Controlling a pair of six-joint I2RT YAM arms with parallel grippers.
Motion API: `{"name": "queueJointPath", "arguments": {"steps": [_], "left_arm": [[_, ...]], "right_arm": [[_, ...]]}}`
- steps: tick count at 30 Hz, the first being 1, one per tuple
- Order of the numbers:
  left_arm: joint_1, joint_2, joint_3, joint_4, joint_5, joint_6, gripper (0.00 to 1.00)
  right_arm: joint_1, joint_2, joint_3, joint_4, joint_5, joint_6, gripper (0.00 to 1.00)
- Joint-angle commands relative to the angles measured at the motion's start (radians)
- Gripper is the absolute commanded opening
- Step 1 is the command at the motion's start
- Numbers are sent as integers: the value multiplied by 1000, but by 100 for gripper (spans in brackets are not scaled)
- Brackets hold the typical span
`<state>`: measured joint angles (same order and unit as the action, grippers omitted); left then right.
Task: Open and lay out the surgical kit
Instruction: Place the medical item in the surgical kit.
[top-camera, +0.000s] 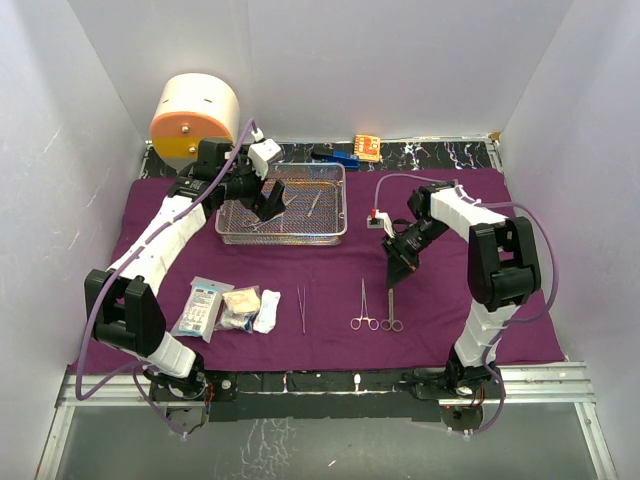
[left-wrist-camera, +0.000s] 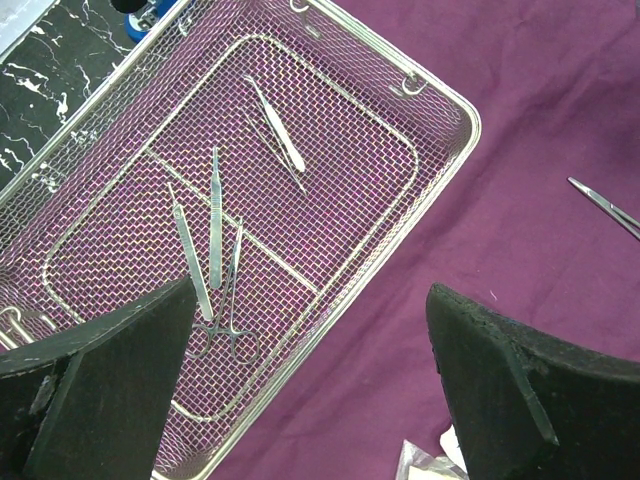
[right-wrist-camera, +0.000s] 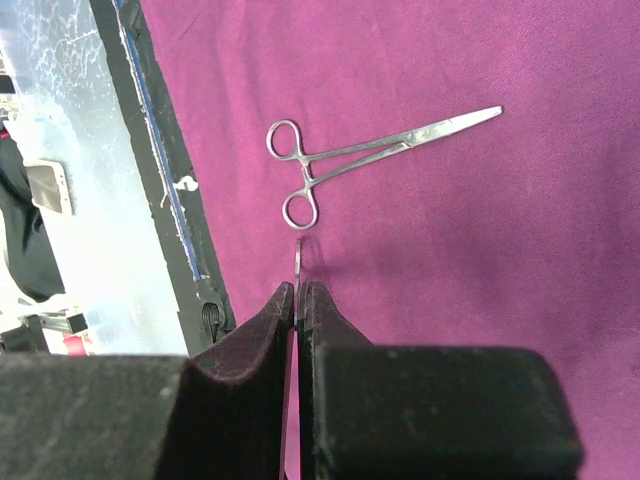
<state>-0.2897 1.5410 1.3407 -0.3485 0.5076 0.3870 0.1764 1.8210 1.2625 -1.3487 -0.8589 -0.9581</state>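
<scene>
Pinching forceps (top-camera: 391, 306) in R jaws (L jaws wide over tray (left-wrist-camera: 370, 190)).

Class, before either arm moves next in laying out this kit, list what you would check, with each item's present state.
1. Left gripper open at the tray: ok.
2. Tray emptied: not ok, tools lie inside.
3. Right gripper shut on the held forceps: ok.
4. Held forceps apart from the laid forceps: ok.
5. Held forceps resting on the cloth: cannot tell.
</scene>
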Motion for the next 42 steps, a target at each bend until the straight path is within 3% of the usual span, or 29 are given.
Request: {"name": "queueJointPath", "arguments": {"steps": [1,19,42], "left_arm": [[4,-35,-4,-13,35,19,98],[4,-29,-1,-25,54,30,98],[4,-15,3,-32,69,39,98]], "right_arm": [[-5,13,43,10,6,-44,0],[-17,61,68,13,28,-70,13],[-19,129,103,19,43,-77,18]]}}
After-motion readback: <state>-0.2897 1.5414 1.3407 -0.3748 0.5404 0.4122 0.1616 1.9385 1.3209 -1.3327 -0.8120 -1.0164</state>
